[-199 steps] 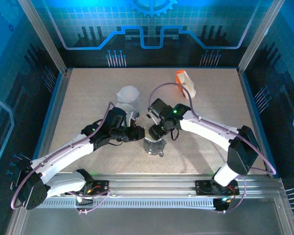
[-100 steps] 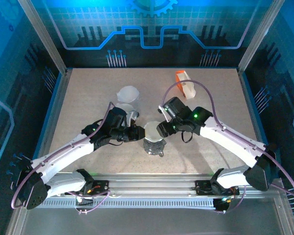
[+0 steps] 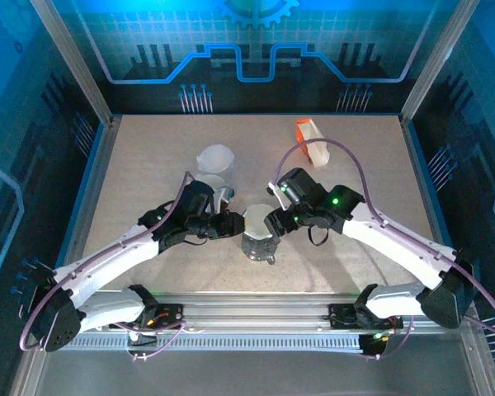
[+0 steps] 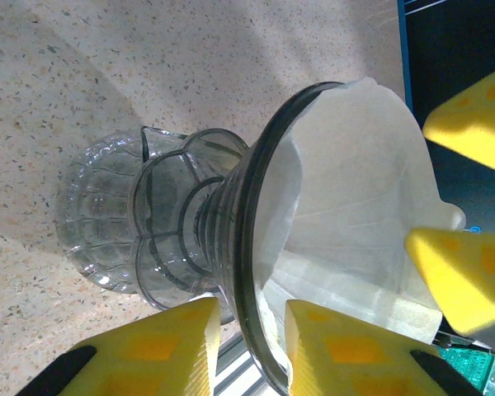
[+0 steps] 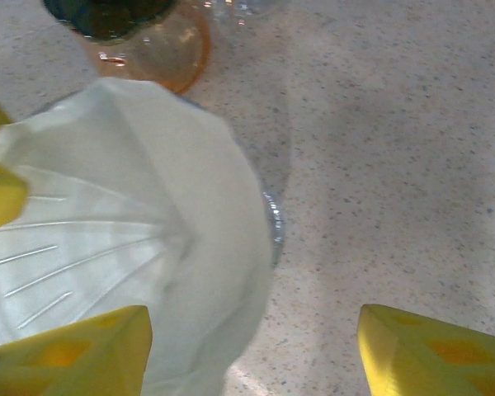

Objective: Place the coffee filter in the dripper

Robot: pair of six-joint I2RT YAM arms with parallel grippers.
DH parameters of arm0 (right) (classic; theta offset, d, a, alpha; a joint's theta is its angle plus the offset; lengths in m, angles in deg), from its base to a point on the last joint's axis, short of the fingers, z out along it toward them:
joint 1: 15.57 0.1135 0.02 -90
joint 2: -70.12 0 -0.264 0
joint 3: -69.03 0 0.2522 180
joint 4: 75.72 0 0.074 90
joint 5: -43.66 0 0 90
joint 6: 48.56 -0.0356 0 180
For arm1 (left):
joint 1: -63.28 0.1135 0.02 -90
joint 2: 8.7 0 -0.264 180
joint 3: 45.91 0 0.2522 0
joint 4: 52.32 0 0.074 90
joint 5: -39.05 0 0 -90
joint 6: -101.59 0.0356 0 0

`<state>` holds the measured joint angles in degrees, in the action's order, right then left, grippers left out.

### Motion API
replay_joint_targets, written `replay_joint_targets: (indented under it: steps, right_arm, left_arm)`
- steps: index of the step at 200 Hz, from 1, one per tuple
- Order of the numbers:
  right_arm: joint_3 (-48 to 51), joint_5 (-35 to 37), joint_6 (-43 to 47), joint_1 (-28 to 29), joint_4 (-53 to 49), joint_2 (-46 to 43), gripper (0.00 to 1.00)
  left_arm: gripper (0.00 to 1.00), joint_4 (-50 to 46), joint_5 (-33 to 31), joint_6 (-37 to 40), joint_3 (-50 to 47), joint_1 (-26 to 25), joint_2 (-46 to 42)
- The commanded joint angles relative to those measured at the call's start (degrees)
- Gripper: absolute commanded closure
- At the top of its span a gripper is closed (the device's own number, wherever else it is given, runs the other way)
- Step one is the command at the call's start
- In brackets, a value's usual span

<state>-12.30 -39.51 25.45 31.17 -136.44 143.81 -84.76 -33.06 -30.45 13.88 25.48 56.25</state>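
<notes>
The white paper filter (image 4: pixel 355 181) sits inside the cone of the glass dripper (image 4: pixel 181 223), which stands near the middle of the table (image 3: pixel 148 148), between the two arms. The left gripper (image 4: pixel 249 309) is part open around the dripper's rim, one finger outside and one inside. The right gripper (image 5: pixel 252 318) hangs just beside the filter's upper edge, jaws spread wide and holding nothing. A translucent white container stands farther back.

The left arm (image 3: pixel 107 262) and right arm (image 3: pixel 396 239) wear white shells between black joints and black wrists. A lilac cable (image 3: pixel 351 153) loops along each. A green light (image 3: pixel 333 196) glows right of centre. The fingers (image 4: pixel 148 355) are yellow wedges with faint orange squares.
</notes>
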Motion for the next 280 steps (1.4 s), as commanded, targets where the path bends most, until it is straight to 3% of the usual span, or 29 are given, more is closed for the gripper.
replay_joint_targets:
  steps: [1,93,128,256,280]
  right_arm:
    - [1.0,-1.8,0.7,2.3,1.0,-1.7,0.32]
    - [1.4,3.8,0.3,3.8,1.0,-4.8,0.33]
    - [2.4,8.8,-1.2,2.2,4.0,-9.8,0.32]
    - [3.8,11.2,-4.0,0.8,5.3,-11.8,0.30]
    - [4.2,12.4,-4.2,0.8,5.5,-13.1,0.29]
  left_arm:
    - [0.71,0.3,0.9,-0.5,-0.4,-0.6,0.6]
    - [0.71,0.1,0.6,-0.4,-0.4,-0.6,0.6]
    - [0.66,0.1,0.4,-0.4,-0.2,-0.6,0.3]
    - [0.45,0.8,-1.8,-0.4,0.5,-0.5,-4.8]
    - [0.37,-1.2,-3.1,0.9,2.2,-0.5,-6.8]
